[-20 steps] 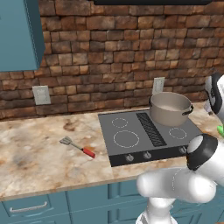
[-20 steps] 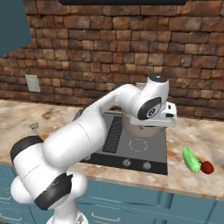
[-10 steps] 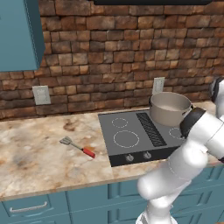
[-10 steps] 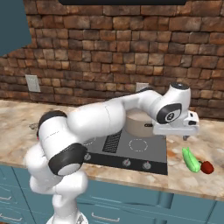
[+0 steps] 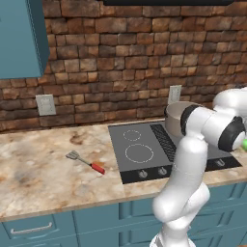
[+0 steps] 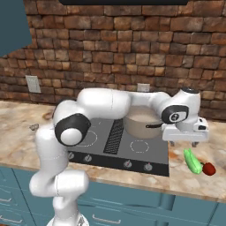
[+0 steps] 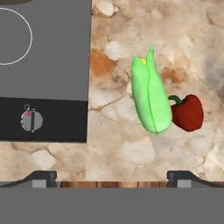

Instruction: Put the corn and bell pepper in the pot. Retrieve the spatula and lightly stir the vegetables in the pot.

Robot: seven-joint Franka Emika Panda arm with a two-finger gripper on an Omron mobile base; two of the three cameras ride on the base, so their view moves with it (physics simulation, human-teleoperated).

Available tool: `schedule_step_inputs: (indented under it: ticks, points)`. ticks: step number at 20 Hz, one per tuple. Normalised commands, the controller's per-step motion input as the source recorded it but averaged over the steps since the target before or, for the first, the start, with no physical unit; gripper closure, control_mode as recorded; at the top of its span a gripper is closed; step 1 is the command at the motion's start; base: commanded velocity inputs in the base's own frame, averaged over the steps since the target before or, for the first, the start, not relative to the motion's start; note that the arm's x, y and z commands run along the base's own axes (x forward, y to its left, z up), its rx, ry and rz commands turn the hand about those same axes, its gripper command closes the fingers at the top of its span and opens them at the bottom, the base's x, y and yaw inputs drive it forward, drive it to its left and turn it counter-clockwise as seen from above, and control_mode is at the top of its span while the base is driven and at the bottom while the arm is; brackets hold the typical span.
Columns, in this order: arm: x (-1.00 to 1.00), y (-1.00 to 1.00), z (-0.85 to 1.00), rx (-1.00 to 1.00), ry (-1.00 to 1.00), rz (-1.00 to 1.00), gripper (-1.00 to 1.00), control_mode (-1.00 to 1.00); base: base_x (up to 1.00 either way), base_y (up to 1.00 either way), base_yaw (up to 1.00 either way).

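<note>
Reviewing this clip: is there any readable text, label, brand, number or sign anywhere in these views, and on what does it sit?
None: no words, brands or numbers can be read in any view.
The cooktop carries white burner rings and a knob with a small red mark, but no lettering.
The wall plates, corn, bell pepper, pot and spatula bear no labels.

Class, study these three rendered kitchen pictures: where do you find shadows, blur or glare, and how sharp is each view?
Hand view: sharp, with the corn and bell pepper evenly lit and hardly any shadow on the counter. Right base view: softer and blurry; the open gripper hangs over the counter, faint shading beneath the pot. Left base view: no glare on the cooktop; the spatula looks slightly fuzzy.
</note>
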Motion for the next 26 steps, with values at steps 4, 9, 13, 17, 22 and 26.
schedule_step_inputs:
  ticks: [4, 9, 13, 17, 22, 26]
  points:
    - [0.28, -0.23, -0.64, 0.12, 0.01, 0.02, -1.00, -1.00, 0.00, 0.00, 0.00]
    - [0.35, -0.05, -0.54, 0.22, -0.04, 0.08, -1.00, -1.00, 0.00, 0.00, 0.00]
    - [0.06, -0.18, 0.01, 0.00, 0.04, 0.01, -1.00, -1.00, 0.00, 0.00, 0.00]
    - [0.04, -0.07, 0.02, 0.00, 0.08, 0.00, -1.00, -1.00, 0.00, 0.00, 0.00]
    - [0.22, -0.10, -0.38, 0.00, 0.00, 0.02, -1.00, -1.00, 0.00, 0.00, 0.00]
    - [0.38, -0.12, -0.26, 0.00, 0.00, 0.06, -1.00, -1.00, 0.00, 0.00, 0.00]
